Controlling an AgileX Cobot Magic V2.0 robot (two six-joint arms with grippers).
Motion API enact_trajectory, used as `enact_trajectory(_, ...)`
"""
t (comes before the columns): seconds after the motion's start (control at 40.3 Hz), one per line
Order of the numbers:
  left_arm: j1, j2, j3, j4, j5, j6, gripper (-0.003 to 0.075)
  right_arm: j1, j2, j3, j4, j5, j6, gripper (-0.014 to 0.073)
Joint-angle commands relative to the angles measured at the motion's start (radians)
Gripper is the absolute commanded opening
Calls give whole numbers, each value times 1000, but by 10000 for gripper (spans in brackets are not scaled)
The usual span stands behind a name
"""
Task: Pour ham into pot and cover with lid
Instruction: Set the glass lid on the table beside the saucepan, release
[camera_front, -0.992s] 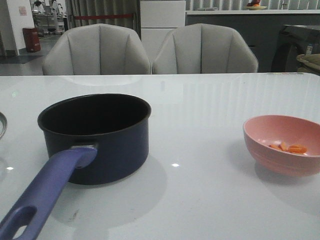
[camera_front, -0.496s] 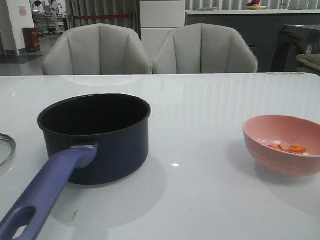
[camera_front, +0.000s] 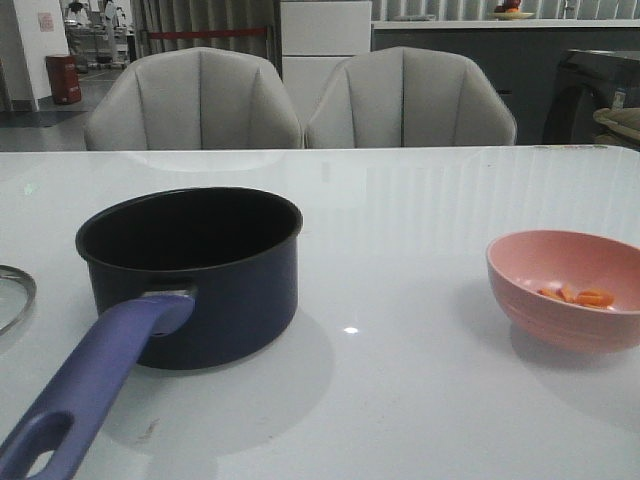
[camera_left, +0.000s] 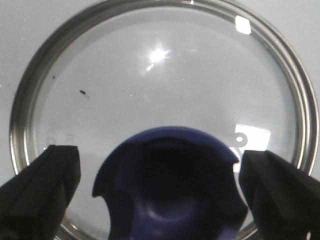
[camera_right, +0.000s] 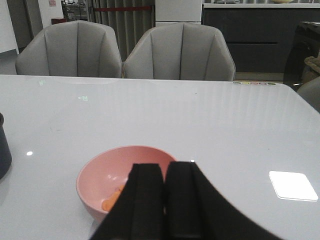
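Note:
The dark navy pot (camera_front: 200, 275) stands left of the table's middle, its purple-blue handle (camera_front: 95, 385) pointing toward the front left. Several ham pieces (camera_front: 580, 296) lie in a pink bowl (camera_front: 525, 300) at the right. Only a sliver of the lid (camera_front: 12, 295) shows at the left edge of the front view. In the left wrist view the glass lid (camera_left: 165, 85) lies flat, and my left gripper (camera_left: 161, 165) is open with one finger on each side of its blue knob (camera_left: 170, 190), not touching it. My right gripper (camera_right: 165, 167) is shut on the rim of the bowl (camera_right: 100, 175) with the ham (camera_right: 112, 200).
Two grey chairs (camera_front: 300, 100) stand behind the table's far edge. The pot's side (camera_right: 2, 145) shows at the edge of the right wrist view. Neither arm appears in the front view.
At the left edge of the front view the lid's rim has dropped lower and come a little further to the right. Pot, bowl and ham have not moved.

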Motion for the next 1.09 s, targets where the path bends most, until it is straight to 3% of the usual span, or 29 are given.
enact_trajectory(0.0, -6, -77, -41, -17, 11, 0, 622, -6, -21, 11, -7, -84, -3, 141)
enact_trajectory(0.273, -20, -269, -5, -17, 11, 2, 545, -6, -21, 11, -7, -84, -3, 141)
enact_trajectory(0.645, -20, -705, 261, -88, -242, 2, 417, -6, -21, 11, -7, -84, -3, 141)
enact_trajectory(0.893, -52, -931, 369, -115, -280, 2, 377, -6, -21, 11, -7, -84, -3, 141)
enact_trajectory(1.067, -116, -1083, 458, -52, -327, 2, 372, -6, -21, 11, -7, -84, -3, 141)
